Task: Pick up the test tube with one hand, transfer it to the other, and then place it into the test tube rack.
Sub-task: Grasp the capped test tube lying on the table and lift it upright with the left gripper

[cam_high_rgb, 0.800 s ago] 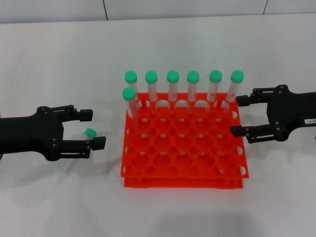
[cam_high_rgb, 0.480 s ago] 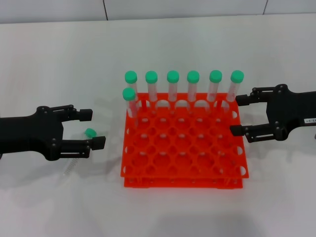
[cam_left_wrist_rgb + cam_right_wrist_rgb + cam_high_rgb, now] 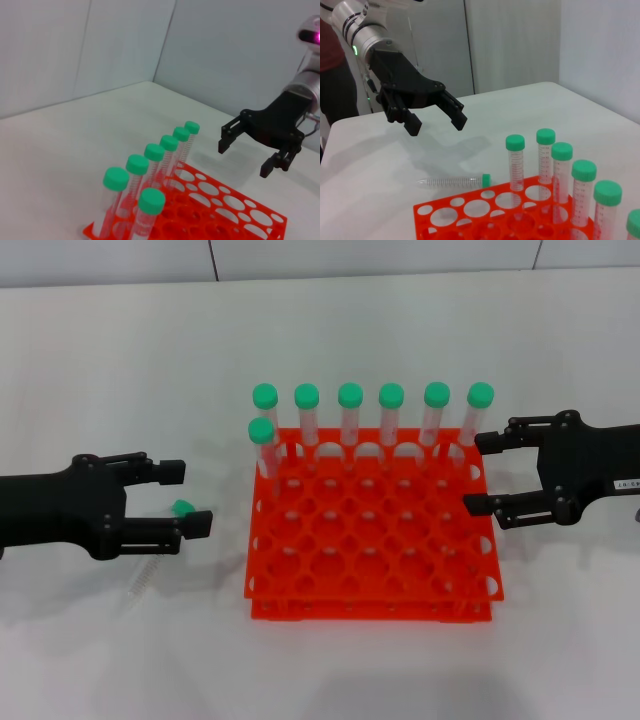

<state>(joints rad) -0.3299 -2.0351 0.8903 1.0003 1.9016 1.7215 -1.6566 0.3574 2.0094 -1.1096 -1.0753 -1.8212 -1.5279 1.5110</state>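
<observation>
White tabletop (image 3: 120, 360) fills my head view. At lower left the test tube (image 3: 160, 549) lies flat, not yet picked up, under my left gripper (image 3: 190, 498), jaws wide. At centre sits the test tube rack (image 3: 370, 540), seven tubes loaded. At right my right gripper (image 3: 482, 472) hovers, jaws wide. Pickup, handover and placing remain.

Green-capped test tube (image 3: 454, 181) lying flat, beside orange rack (image 3: 372, 540)
</observation>
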